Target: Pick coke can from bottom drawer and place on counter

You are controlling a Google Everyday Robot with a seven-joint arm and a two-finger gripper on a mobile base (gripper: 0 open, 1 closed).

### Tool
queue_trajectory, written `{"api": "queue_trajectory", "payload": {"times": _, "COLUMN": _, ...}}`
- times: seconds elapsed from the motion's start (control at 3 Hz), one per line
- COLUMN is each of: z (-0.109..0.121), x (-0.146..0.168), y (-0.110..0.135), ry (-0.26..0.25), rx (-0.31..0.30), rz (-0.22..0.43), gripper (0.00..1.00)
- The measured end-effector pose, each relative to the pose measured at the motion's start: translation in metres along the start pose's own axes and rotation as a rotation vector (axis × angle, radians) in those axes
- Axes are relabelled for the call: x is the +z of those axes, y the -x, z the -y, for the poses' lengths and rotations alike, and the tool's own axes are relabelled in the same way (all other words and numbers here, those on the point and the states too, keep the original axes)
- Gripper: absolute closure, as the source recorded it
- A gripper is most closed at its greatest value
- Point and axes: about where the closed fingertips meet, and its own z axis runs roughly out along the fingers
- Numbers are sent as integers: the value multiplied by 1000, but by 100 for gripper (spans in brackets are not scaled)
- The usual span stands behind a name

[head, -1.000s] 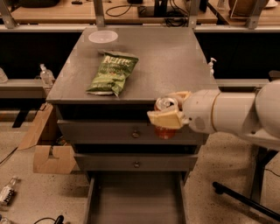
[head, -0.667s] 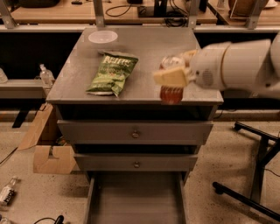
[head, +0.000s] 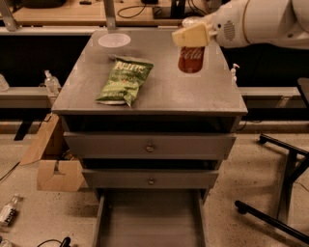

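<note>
Right now: the claw (head: 192, 38) is up at the far right, over the bench (head: 159, 99).
Claw: it is clenched on the coke can (head: 191, 60). Its tan fingers (head: 183, 36) cover the top of the can.
Coke can: it is red with white letters and stands straight up under the claw. It is over the far right part of the bench. Its bottom does not touch the bench.
Arm (head: 260, 19): big, white and round. It comes in from the right side, at the far edge.
Chip bag (head: 124, 82): green, lying flat on the bench. It is left of the can, a bit nearer, and well apart from it.
White bowl (head: 114, 40): round, on the far left part of the bench, just past the chip bag.
Bottom drawer (head: 149, 222): the lowest one, pulled out to the near side. Its flat grey floor shows.
Top drawer (head: 193, 145): grey, right under the bench, with a small round knob.
Middle drawer (head: 193, 179): grey, between the other two, with a small round knob too.
Cardboard box (head: 55, 171): brown, on the floor just left of the drawers.
Small bottle (head: 8, 213): lying on the floor at the near left.
Black legs (head: 285, 193): on the floor at the right.
Long wooden bench (head: 58, 14): at the far side, with black cables on it.
</note>
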Motion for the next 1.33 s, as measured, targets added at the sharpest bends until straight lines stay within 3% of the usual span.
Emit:
{"api": "queue_trajectory", "payload": {"times": 0.33, "z": 39, "x": 21, "y": -11, "ry": 2, "rx": 50, "rz": 15, "gripper": 100}}
{"api": "queue_trajectory", "payload": {"times": 0.67, "z": 72, "x": 44, "y": -50, "ry": 9, "rx": 100, "rz": 22, "gripper": 100}}
{"api": "queue_trajectory", "payload": {"times": 1.0, "z": 91, "x": 69, "y": -106, "ry": 25, "rx": 150, "rz": 13, "gripper": 100}}
{"api": "queue_trajectory", "payload": {"times": 1.33, "z": 91, "x": 78, "y": -116, "ry": 36, "rx": 160, "rz": 7, "gripper": 76}}
